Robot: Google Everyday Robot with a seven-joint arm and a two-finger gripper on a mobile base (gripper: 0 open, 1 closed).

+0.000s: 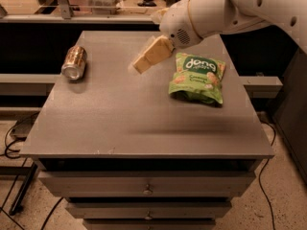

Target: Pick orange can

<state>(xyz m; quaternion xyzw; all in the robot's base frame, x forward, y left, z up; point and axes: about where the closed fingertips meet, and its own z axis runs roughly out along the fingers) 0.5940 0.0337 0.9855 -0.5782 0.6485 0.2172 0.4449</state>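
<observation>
On grey surface (120, 123): shiny orange-copper cylindrical metal can (74, 62) lying on side. Cream hand (140, 65) hangs right of can, well apart; fingers spread wide.

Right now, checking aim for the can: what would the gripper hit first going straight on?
Probably bare tabletop, missing the orange can; the gripper, over mid-table, points down-left, though depth is unclear.

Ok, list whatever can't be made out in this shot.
Camera view, claw, over the table between orange can and snack bag: outline smeared by motion blur.
Camera view, orange can: markings too small to read.
Camera view, arm: cut off by the top and right edges.
</observation>
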